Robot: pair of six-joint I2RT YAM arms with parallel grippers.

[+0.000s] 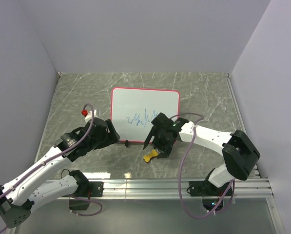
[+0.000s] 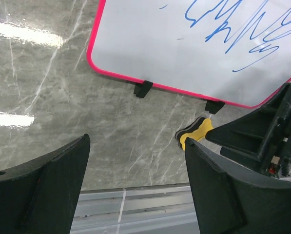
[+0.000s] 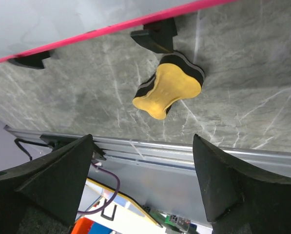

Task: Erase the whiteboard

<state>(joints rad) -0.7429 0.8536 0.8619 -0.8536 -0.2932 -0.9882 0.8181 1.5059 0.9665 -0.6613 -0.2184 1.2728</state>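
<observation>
My right end effector (image 3: 143,181) hangs open and empty, its jaws spread wide on either side of the yellow bone-shaped eraser (image 3: 169,90). I read that as lining up for a pick: the jaws look well wider than the eraser's narrow waist. The eraser lies flat on the grey marbled tabletop (image 1: 77,97), yellow face up and dark pad down. It sits between the whiteboard's near rim and the near edge of the tabletop, just beside one of the two black clips (image 3: 155,36). I can't tell whether it touches that clip. The whiteboard (image 1: 135,102) lies flat around the middle of the tabletop, a little toward the far edge. The blue scribble (image 1: 143,119) is in its near half, on the side closest to my arms, so I judge no wiping is done yet. My left end effector (image 2: 135,190) is also open with nothing in it. It hovers well above the tabletop off the board's near-left corner, toward the near edge. I'd guess it waits there to pin the board so it can't slide under the strokes. The clip so close to the eraser is what I'd watch, since a finger coming down could catch it and nudge the board.
</observation>
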